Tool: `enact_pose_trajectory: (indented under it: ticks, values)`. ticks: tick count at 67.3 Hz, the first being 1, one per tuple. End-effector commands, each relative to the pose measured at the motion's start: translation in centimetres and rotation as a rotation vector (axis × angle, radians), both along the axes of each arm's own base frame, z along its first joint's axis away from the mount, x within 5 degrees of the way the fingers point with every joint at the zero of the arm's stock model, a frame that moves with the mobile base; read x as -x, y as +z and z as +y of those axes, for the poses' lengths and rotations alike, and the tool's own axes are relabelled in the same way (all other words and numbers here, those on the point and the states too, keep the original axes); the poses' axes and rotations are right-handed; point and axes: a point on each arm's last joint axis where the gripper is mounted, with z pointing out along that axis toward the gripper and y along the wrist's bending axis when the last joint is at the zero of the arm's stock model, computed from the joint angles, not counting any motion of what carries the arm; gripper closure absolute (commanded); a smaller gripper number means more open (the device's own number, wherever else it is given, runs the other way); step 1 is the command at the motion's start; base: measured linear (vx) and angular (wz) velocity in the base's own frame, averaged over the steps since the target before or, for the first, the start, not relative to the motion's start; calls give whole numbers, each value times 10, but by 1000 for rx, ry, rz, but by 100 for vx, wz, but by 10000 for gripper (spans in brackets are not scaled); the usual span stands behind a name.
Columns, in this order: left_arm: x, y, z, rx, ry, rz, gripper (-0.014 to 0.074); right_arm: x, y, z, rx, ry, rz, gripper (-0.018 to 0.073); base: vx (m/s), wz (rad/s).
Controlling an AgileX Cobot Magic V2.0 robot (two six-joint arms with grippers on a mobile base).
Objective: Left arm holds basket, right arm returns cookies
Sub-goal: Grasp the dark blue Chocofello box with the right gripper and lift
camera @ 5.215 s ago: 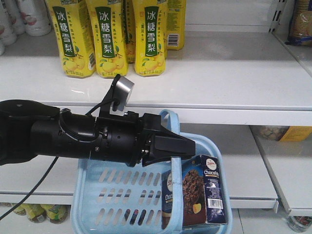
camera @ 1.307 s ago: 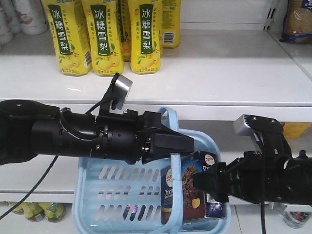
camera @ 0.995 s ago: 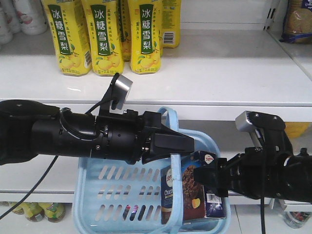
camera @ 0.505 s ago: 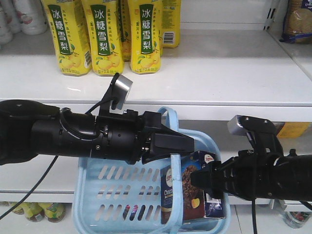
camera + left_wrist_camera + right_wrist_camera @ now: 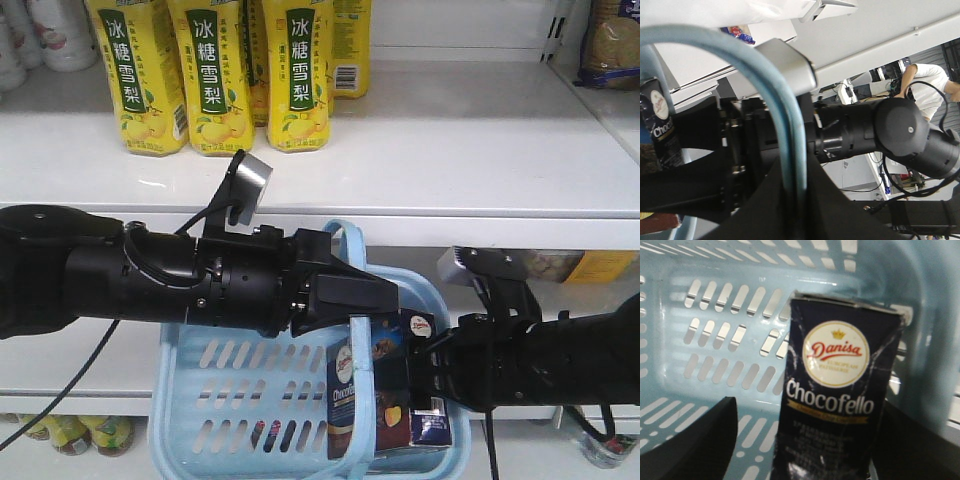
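**Right pincer lining up on the cookies in the held basket**

The left pincer (image 5: 372, 303) is clamping the flat hoop handle (image 5: 347, 240) of the basket (image 5: 200, 400), which is hanging in front of the shelf (image 5: 450, 150), below the row of yellow bottles (image 5: 210, 70). The cookies (image 5: 343, 400) are standing upright inside the basket, against its right-hand end.

The right pincer (image 5: 807, 440) is reaching into the basket from the right. In the right wrist view its jaws are spread and straddling the box. The left finger (image 5: 700, 445) is sitting clear of the box, with the slotted basket wall showing through the gap. The other finger is lying just beside the box's far edge, and I cannot tell whether it is touching.

So the step in hand appears to be the pickup, with the grasp not yet made. The next move probably calls for squeezing the jaws squarely onto the box's sides. The box then needs lifting straight up, clear of the rim and the handle, before travelling to the shelf. Meanwhile the left arm should be keeping the basket steady.
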Motion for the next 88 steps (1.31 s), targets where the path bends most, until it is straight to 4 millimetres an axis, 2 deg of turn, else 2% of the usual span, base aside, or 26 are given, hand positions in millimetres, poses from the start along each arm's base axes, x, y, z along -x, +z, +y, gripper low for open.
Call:
enact_pose_trajectory:
  ticks: [1,18,30,48,57,69,88]
  values:
    - [-5,36,6,155,91,-44,603,-10,4,4,-29,-5,-33,40,0,0]
    - [-5,36,6,155,91,-44,603,-22,-23,7,19,-14,14,54,0,0]
    - [-5,36,6,155,91,-44,603,-30,-26,11,17,3,33,131,0,0]
    - [-5,36,6,155,91,-44,603,-38,-16,15,1,13,2,310,0,0]
    - [-5,36,6,155,91,-44,603,-39,-15,15,-11,-6,2,367,0,0]
    - [-5,36,6,154,90,-44,603,-37,-7,15,-44,-35,6,375,0,0]
    - [-5,36,6,154,90,-44,603,-18,30,11,-103,-12,-78,372,0,0]
